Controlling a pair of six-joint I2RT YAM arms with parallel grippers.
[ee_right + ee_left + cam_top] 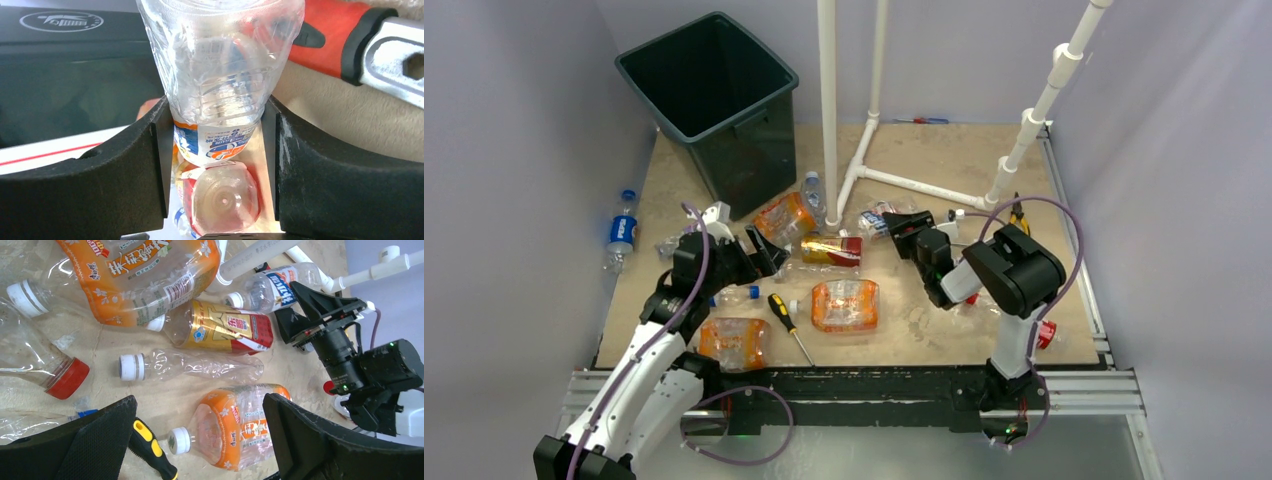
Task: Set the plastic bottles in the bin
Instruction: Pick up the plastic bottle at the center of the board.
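Observation:
The dark bin (744,150) stands at the far left. Crushed plastic bottles lie across the board: orange-labelled ones (845,304) (735,341) (784,218), a red-and-gold one (831,250), and a blue-labelled one (622,232) off the left edge. My left gripper (759,250) hangs open above an orange-labelled bottle (245,425), touching nothing. My right gripper (904,228) is shut on a clear bottle with a blue-and-orange label (220,85), both fingers pressed against its sides. The base of a red-labelled bottle (222,197) shows beyond it.
A white pipe frame (828,110) rises from the middle back. A yellow-and-black screwdriver (789,325) lies between the near bottles, its handle (150,450) by my left finger. A red-handled wrench (340,45) lies beside the gripped bottle. Pliers (1016,212) sit at the right.

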